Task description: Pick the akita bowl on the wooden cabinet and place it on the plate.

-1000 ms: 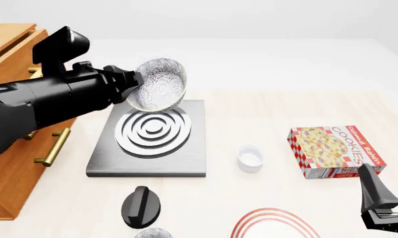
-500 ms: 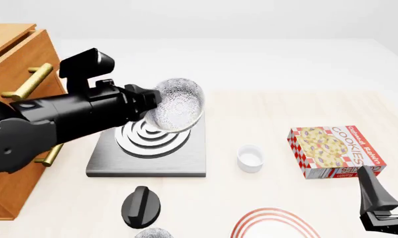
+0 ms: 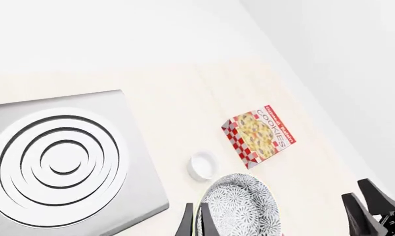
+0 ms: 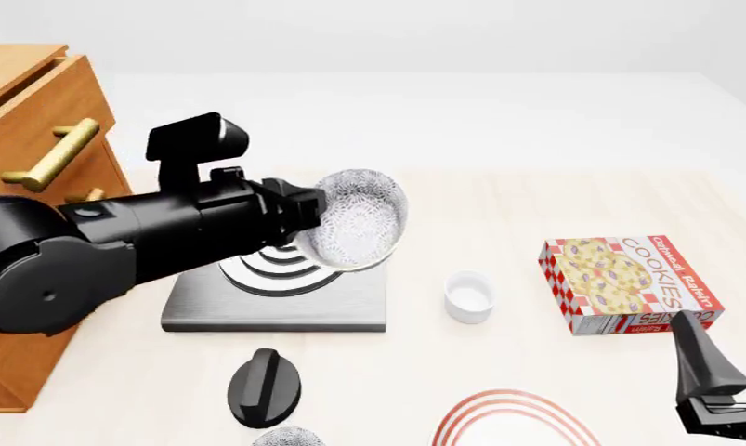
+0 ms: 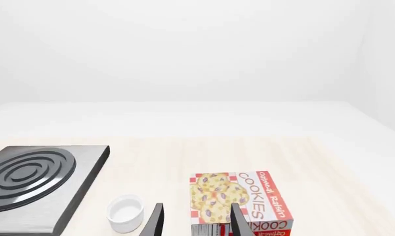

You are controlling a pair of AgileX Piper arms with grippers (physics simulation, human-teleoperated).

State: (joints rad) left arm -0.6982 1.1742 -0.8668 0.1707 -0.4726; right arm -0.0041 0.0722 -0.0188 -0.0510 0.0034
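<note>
The akita bowl [image 4: 360,219], white with a dark speckled lacy pattern, hangs tilted on edge in the air above the right side of the grey stove. My left gripper [image 4: 308,214] is shut on its rim. In the left wrist view the bowl [image 3: 243,209] fills the space just past the fingers [image 3: 186,223]. The wooden cabinet [image 4: 32,139] stands at the far left, behind the left arm. Only the top arc of the red-ringed plate [image 4: 516,418] shows at the front edge. My right gripper [image 5: 196,223] is open, low at the front right, pointing toward the cookie box.
A grey square stove [image 4: 212,302] with silver rings lies under the left arm. A small white cup [image 4: 468,297] stands between the stove and a red cookie box [image 4: 629,283]. A black knob-like object [image 4: 264,386] lies in front of the stove.
My left arm has carried the bowl to the right and nearer, away from the cabinet, from over the stove's back toward its right edge. The right arm has not moved.
</note>
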